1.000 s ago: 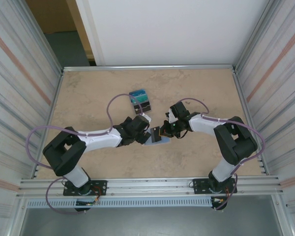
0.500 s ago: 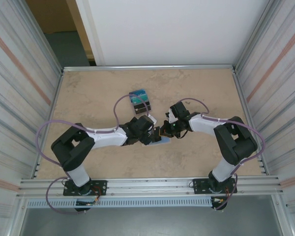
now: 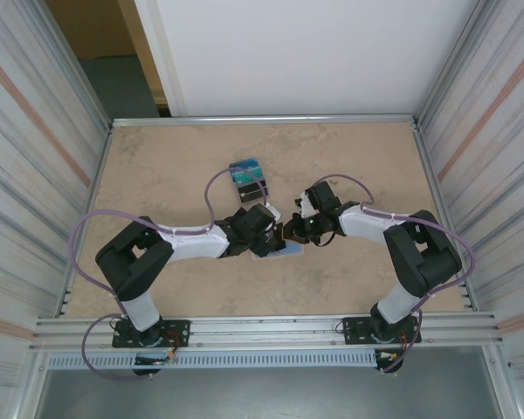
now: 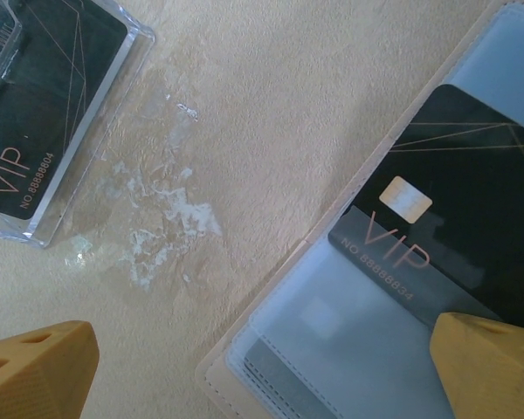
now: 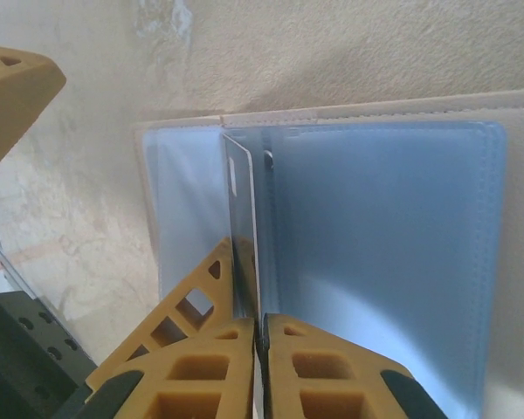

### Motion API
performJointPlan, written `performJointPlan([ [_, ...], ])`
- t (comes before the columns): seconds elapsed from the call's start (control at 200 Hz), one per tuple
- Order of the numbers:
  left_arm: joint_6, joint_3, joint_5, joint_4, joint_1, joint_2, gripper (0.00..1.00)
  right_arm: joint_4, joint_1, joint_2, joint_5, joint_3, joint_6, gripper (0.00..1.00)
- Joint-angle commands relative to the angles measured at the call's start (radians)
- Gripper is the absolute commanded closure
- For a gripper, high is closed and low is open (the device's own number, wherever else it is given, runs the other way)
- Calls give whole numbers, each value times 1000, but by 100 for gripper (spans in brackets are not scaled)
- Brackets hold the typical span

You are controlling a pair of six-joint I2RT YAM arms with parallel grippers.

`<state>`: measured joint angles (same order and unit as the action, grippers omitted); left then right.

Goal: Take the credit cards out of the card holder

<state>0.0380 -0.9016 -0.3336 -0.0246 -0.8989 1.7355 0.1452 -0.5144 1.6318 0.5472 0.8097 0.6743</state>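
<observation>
The card holder [image 3: 288,250] lies open at the table's middle, its pale-blue lining [image 5: 384,227] facing up. A black VIP credit card [image 4: 454,201] sticks partly out of a translucent pocket of the holder [image 4: 332,340]. My right gripper [image 3: 291,232] is shut on this card, which the right wrist view shows edge-on [image 5: 242,218] between its pads [image 5: 260,323]. My left gripper [image 3: 266,237] hovers open over the holder's left edge, its fingers [image 4: 35,371] wide apart with nothing between them. One left finger [image 5: 9,92] appears at the upper left of the right wrist view.
Behind the holder, a clear case [image 4: 44,131] with another black VIP card lies beside blue and teal cards [image 3: 247,177]. A whitish scuffed patch [image 4: 157,209] marks the tabletop. Striped curtains flank the table on both sides.
My left arm has reached further right, bringing its open gripper over the holder's left edge. The right gripper has barely shifted and still pinches the card.
</observation>
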Motion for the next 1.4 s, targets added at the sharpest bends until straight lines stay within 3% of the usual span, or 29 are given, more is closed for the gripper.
performJointPlan([
  [0.0, 2, -5, 13, -53, -8, 32, 1, -49, 8, 0, 23, -16, 21, 87],
  [0.361, -8, -2, 16, -55, -8, 30, 1, -107, -16, 58, 37, -4, 42, 84],
  [0.551, -4, -1, 14, -62, -8, 18, 1, -54, -20, 53, -24, 7, 20, 95],
  [0.807, 20, 5, -46, -89, -8, -31, 1, 84, -19, -18, -143, 34, -42, 98],
  [1.248, 20, 24, -134, -126, -3, -268, 1, 155, -39, -188, -184, 43, -196, 100],
  [1.393, 2, 50, -101, -124, 29, -392, 1, 177, -77, -255, -169, 67, -303, 100],
])
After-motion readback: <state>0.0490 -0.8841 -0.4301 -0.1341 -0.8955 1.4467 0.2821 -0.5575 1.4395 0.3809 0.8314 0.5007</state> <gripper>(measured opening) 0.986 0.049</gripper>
